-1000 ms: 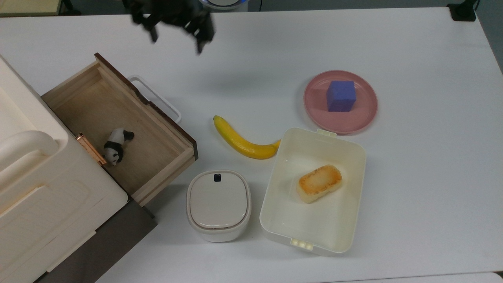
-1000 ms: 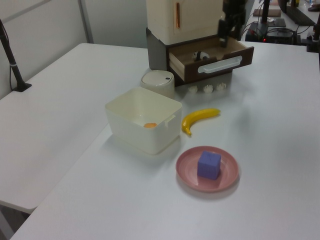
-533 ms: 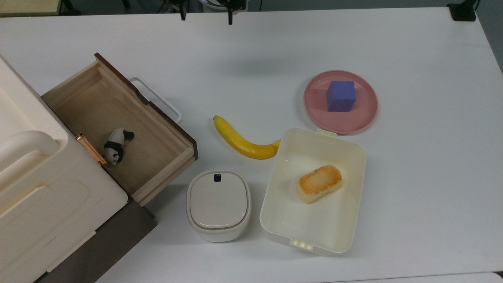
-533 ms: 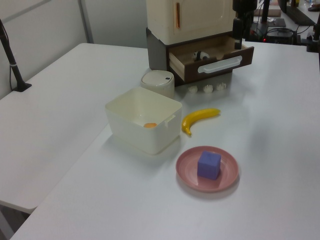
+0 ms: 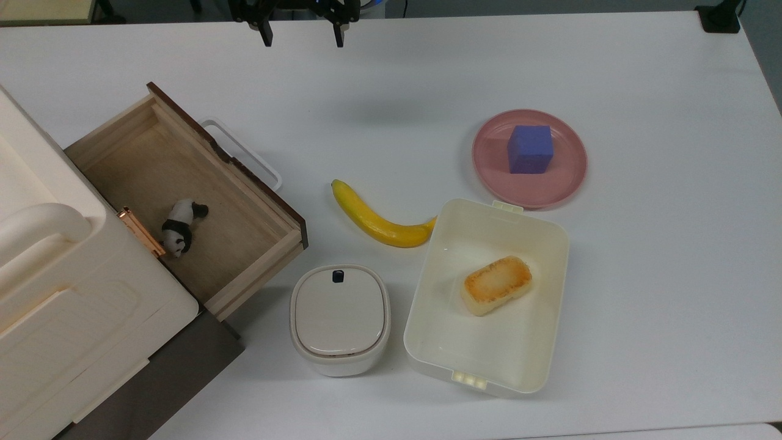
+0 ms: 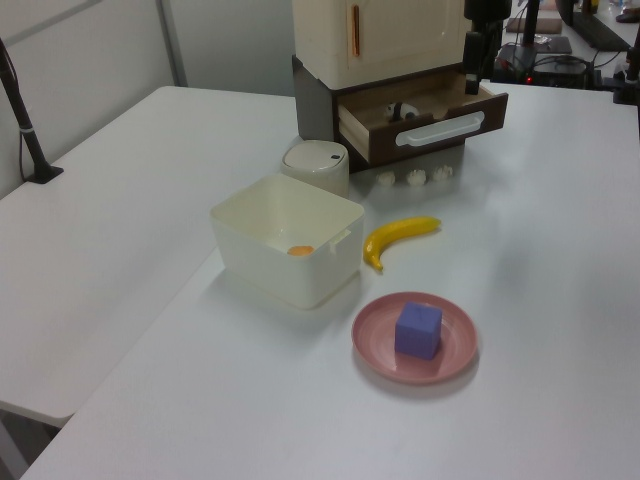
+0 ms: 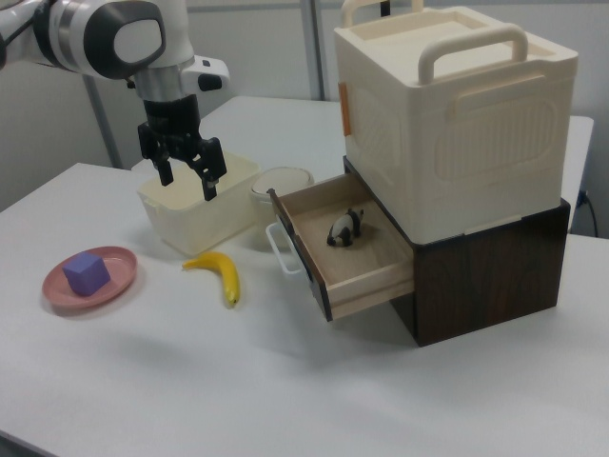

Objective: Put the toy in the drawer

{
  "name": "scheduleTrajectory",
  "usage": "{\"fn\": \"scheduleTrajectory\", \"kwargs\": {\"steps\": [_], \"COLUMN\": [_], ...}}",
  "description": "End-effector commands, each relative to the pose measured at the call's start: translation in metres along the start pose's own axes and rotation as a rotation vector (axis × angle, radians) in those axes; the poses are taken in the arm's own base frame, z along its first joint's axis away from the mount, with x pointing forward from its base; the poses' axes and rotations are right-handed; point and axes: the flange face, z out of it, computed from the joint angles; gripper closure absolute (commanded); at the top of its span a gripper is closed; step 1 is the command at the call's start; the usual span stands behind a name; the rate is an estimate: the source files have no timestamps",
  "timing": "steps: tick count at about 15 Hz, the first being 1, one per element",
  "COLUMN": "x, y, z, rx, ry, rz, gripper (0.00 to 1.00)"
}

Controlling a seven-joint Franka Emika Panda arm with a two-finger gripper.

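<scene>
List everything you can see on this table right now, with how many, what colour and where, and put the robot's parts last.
toy: one, black and white, lying inside the open drawer.
drawer: one, light wood with a dark brown front and white handle, pulled out of the cabinet.
cabinet: one, dark brown, under a cream storage box.
banana: one, yellow, mid-table.
tub: one, cream, holding a toasted bread piece.
lidded container: one, white, beside the tub.
plate: one, pink, carrying a blue-purple cube.
gripper: one, black, open, raised above the table, holding nothing.
</scene>
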Motion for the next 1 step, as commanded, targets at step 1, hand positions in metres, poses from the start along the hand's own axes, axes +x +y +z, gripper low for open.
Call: {"fn": "scheduleTrajectory", "kwargs": {"steps": [1], "x": [-0.0015], "y": [-0.0006], "z": [-0.0052], "rx": [0.012], "ry": [0.023], "rz": [-0.017], "gripper": [0.0]}}
